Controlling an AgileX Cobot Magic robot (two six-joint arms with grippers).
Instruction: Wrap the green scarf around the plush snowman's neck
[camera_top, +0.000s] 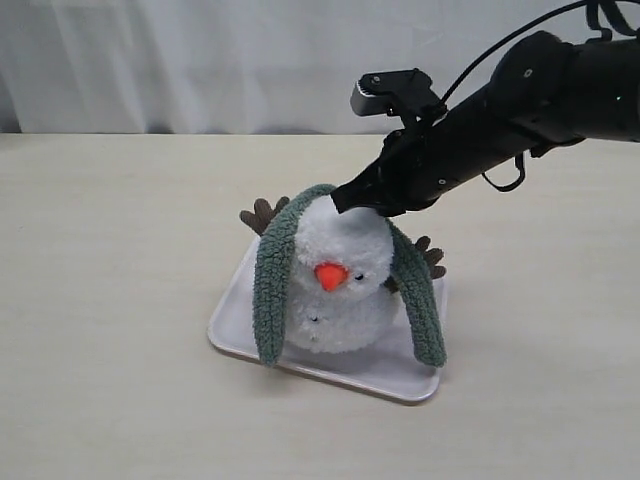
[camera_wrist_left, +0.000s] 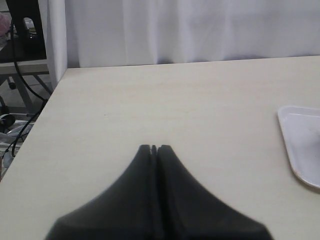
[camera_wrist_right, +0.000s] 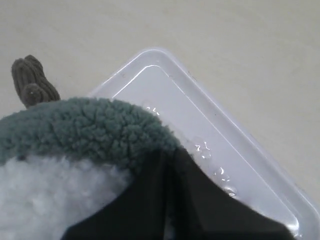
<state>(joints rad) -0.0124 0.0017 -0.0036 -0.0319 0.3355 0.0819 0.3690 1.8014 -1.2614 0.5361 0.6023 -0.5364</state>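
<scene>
Arching over the snowman (camera_top: 340, 290) from 9 to 3 o'clock, the scarf (camera_top: 270, 290) is touched at 12 by the closed right gripper (camera_top: 352, 200); the left gripper (camera_wrist_left: 154, 148), also closed, is far off.

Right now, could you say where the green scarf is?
Exterior view: the green scarf drapes over the head of the plush snowman, ends hanging down both sides, under the right end effector.

The plush snowman (camera_top: 340, 295) sits on a tray (camera_top: 232, 328) in the middle of the desk (camera_top: 110, 300). The green scarf (camera_top: 270, 290) lies over its head, one end hanging down each side. The right end effector (camera_top: 357, 203) touches the scarf on top.
</scene>
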